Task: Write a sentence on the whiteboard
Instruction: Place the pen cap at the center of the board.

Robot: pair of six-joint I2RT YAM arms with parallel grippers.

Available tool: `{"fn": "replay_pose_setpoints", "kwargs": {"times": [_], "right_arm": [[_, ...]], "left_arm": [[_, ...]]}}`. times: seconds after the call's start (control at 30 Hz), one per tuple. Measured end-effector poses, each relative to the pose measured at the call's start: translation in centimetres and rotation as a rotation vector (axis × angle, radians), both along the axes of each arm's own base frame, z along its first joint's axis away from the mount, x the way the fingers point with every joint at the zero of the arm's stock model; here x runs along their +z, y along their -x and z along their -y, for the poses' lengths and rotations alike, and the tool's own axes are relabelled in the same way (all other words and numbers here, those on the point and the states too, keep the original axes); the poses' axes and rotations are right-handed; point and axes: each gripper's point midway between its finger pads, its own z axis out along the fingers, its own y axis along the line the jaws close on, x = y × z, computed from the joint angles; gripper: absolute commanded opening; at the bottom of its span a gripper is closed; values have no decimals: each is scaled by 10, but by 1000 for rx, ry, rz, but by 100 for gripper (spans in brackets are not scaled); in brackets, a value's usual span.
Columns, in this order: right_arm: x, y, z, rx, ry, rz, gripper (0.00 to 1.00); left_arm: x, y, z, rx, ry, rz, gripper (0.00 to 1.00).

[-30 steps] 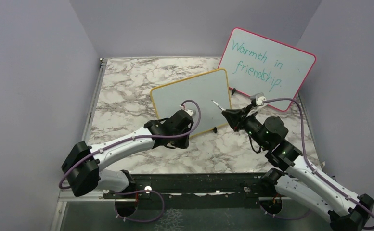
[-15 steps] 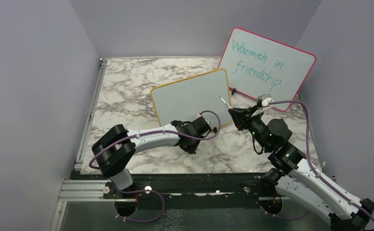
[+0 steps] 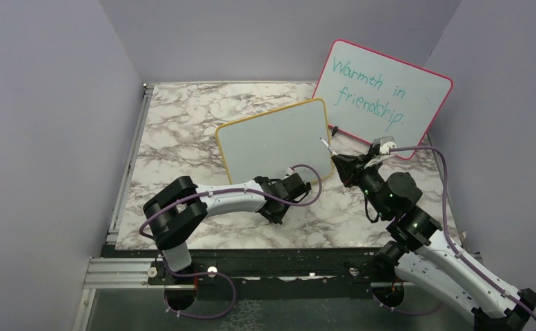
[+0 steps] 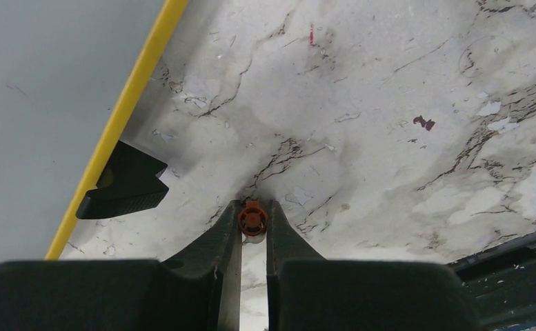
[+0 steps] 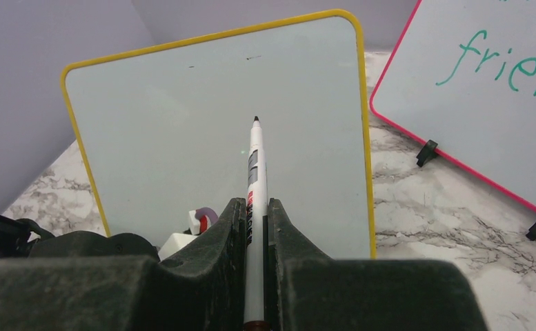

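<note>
whiteboard (image 3: 275, 145) stands on table (image 3: 175, 124), face blank: writing not begun, whole sentence left. right jaws clamp uncapped marker (image 5: 254, 172), tip aimed at board. left jaws pinch small red cap (image 4: 252, 219), apparently the marker's.

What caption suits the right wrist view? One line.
Right claw shut on a marker, tip aimed at the yellow-framed whiteboard.

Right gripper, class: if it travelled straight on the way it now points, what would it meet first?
The marker in the right gripper leads: its tip would likely strike the blank face of the whiteboard first, around mid-board. How near it is, the views leave unclear.
</note>
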Motion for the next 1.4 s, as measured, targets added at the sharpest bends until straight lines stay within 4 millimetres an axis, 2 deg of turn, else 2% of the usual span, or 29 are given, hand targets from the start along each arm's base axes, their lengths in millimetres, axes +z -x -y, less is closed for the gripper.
{"fn": "replay_pose_setpoints", "kwargs": {"times": [0.17, 0.27, 0.57, 0.73, 0.83, 1.03, 1.17, 1.27, 1.4], "right_arm": [[-3, 0, 1, -3, 12, -7, 1], [-6, -1, 0, -3, 20, -13, 1], [-12, -3, -1, -3, 45, -27, 1], [-7, -5, -3, -2, 57, -21, 1], [-5, -6, -3, -1, 61, -18, 1], [-5, -9, -10, 22, 80, -27, 1], [-6, -12, -19, 51, 101, -40, 1], [-7, -13, -25, 76, 116, -50, 1], [-11, -14, -33, 112, 133, -71, 1]], "left_arm": [[2, -3, -1, 4, -5, 17, 27], [13, -5, 1, 8, 21, 40, 36], [85, -16, 17, 16, 207, 157, 58], [116, -20, 14, 27, 278, 216, 69], [140, -30, 9, 47, 323, 271, 75], [203, -66, -11, 132, 430, 410, 80], [244, -100, -40, 198, 495, 507, 84], [266, -119, -62, 228, 521, 568, 85], [285, -138, -88, 253, 565, 617, 85]]}}
